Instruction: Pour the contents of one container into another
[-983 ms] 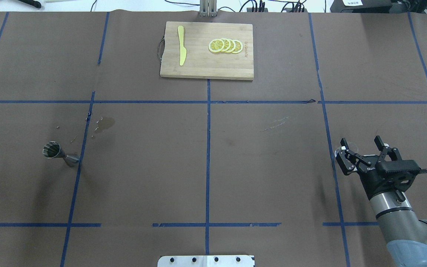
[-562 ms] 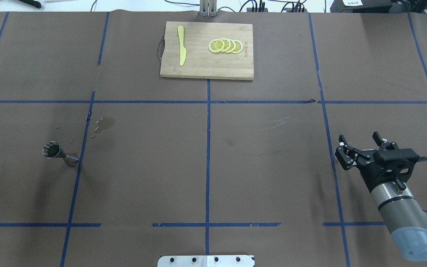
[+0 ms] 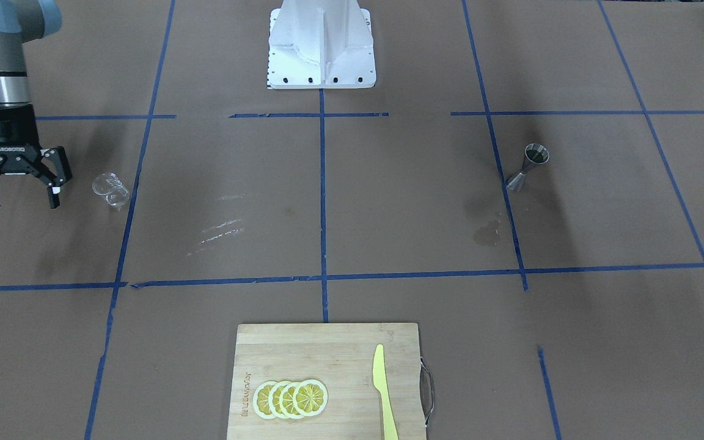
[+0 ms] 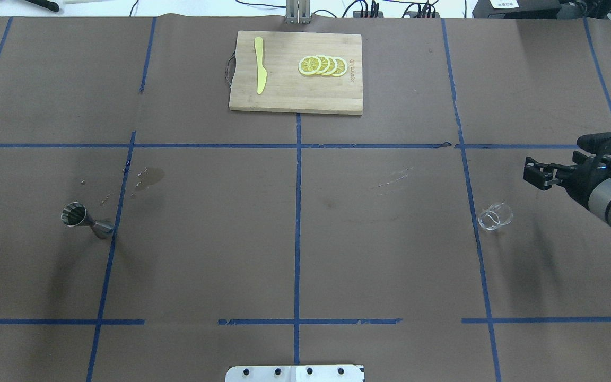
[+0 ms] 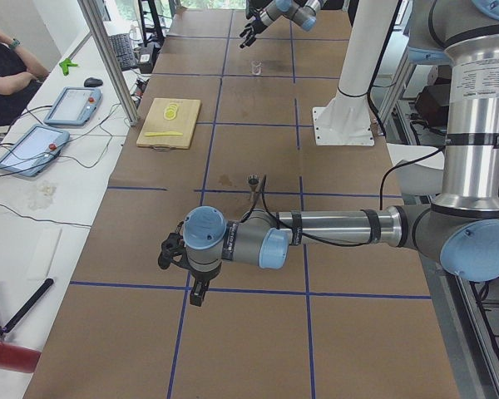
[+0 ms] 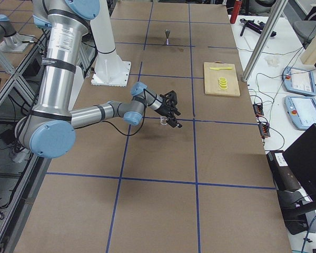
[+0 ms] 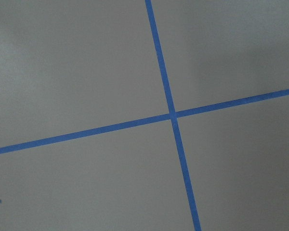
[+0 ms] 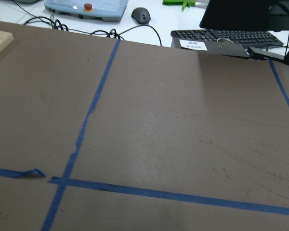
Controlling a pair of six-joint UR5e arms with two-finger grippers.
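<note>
- The brown paper table cover (image 4: 204,239) is plain matt brown, crossed by a grid of blue tape lines (image 4: 297,212).
- The small clear glass tumbler (image 4: 495,216) is colourless and see-through.
- The silvery steel hourglass jigger (image 4: 80,218) is shiny grey, dark inside.
- The rectangular bamboo cutting board (image 4: 295,90) is light tan.
- The flat plastic knife (image 4: 260,66) is plain yellow.
- The round lemon slices (image 4: 322,65) are yellow with whitish rims.
- My right gripper (image 3: 22,198) is black, with white at the fingertips.

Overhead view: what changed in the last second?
The right end effector, open, drew back from around the clear cup, rightward and away from the robot, leaving it free. The jigger, cutting board, knife and lemon slices stayed put.
</note>
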